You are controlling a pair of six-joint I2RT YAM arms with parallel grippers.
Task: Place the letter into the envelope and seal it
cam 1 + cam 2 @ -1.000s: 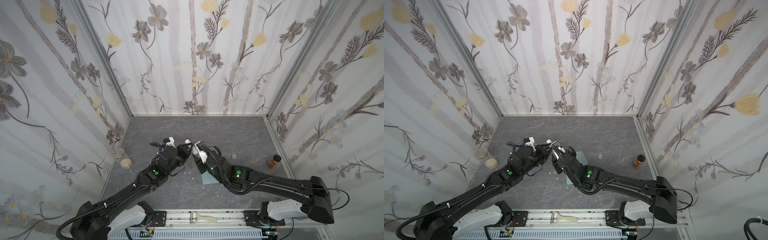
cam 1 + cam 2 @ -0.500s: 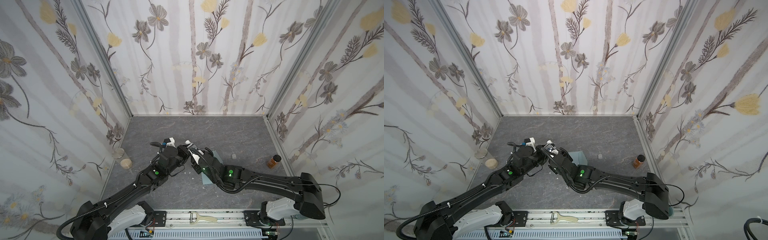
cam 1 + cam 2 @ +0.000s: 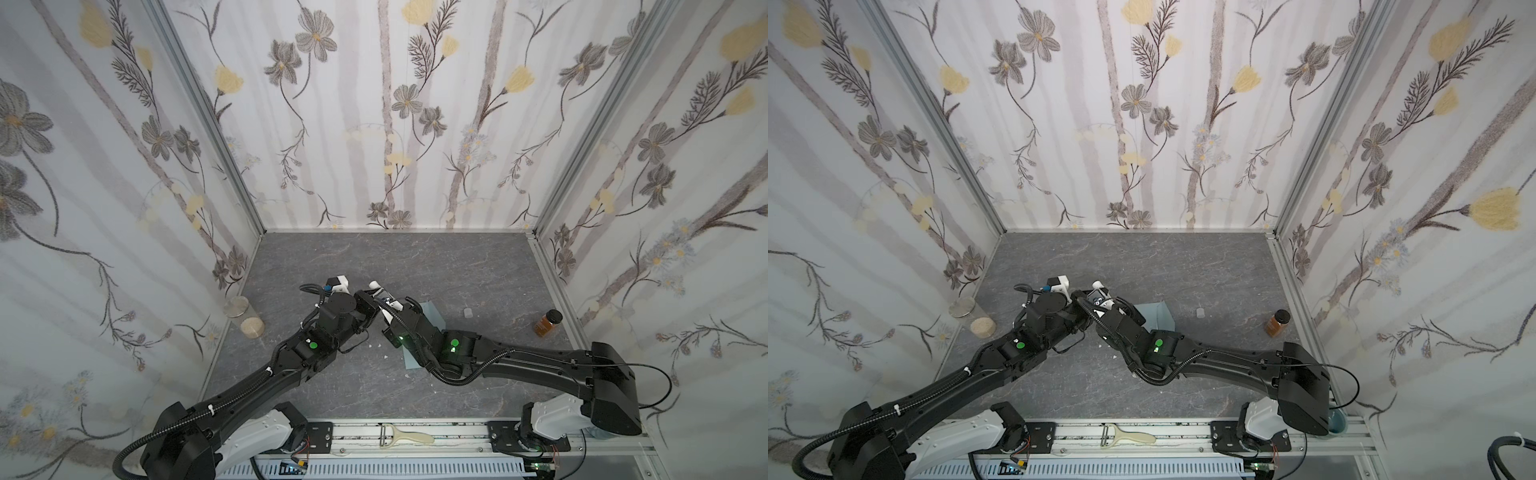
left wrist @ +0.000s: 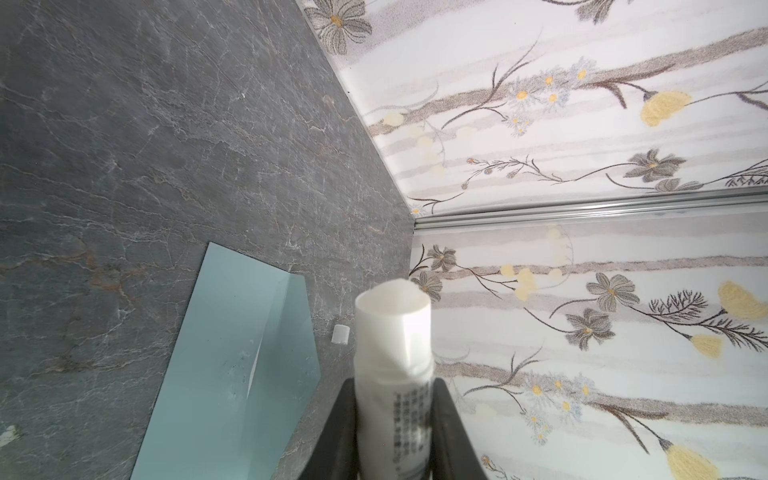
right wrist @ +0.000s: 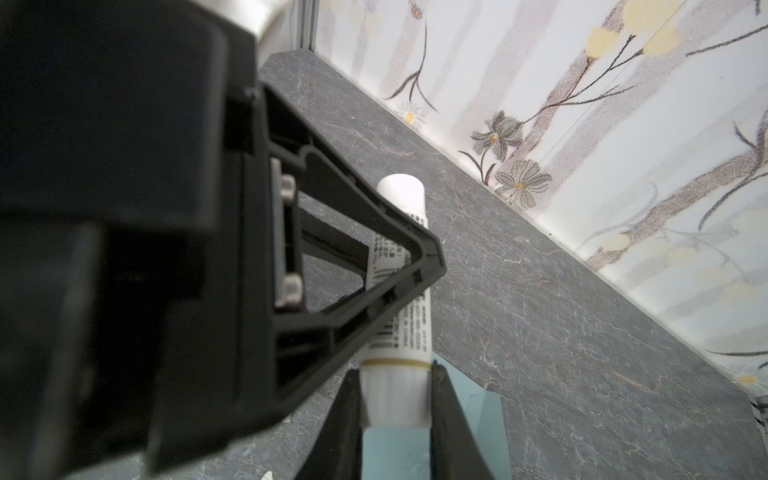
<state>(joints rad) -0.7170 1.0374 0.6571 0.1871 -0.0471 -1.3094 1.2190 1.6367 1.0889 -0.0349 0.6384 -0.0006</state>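
A white glue stick [image 4: 392,374] is held between both grippers above the table. My left gripper [image 4: 395,386] is shut on its printed body, the open glue end pointing away. My right gripper [image 5: 395,382] is shut on the ribbed base of the glue stick [image 5: 409,332], just behind the left finger [image 5: 374,257]. In both top views the two gripper heads meet left of the envelope [image 3: 432,313], and the stick is mostly hidden between them. The blue-grey envelope [image 4: 232,374] lies flat, its pointed flap partly folded up. The letter does not show.
A small white cap [image 3: 468,312] lies right of the envelope. An amber jar [image 3: 547,323] stands by the right wall. A clear lidded container [image 3: 236,306] and a beige disc [image 3: 252,327] sit by the left wall. White scraps [image 3: 386,357] dot the table. A peeler [image 3: 405,436] lies on the front rail.
My right gripper has moved left up to the left gripper and shut on the base of the glue stick. The left arm has stayed still, holding the stick.
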